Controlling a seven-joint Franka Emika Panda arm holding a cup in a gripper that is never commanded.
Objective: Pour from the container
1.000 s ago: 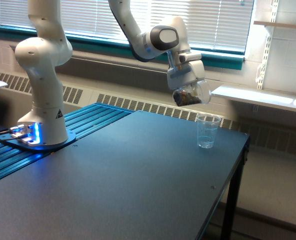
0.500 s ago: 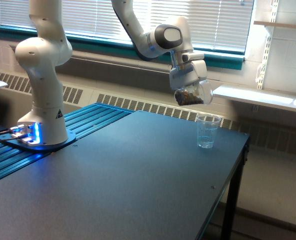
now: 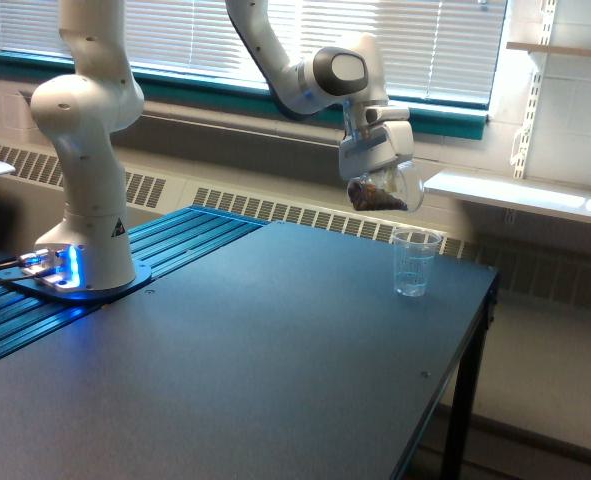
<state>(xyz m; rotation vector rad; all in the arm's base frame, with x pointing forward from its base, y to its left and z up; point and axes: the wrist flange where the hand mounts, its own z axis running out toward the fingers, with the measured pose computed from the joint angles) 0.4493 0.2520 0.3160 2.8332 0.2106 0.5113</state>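
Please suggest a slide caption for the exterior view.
Gripper holds the tilted container of brown bits above a small clear cup.

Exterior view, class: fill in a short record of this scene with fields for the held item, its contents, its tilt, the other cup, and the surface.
held item: container, clear and rounded, gripped by the gripper
contents: brown granular bits gathered at its lower side
tilt: tipped on its side, mouth toward the exterior view's right
other cup: small ribbed clear cup, upright, looks empty, standing below the container and slightly to the exterior view's right
surface: dark table, cup near its far edge
pouring: nothing seen falling
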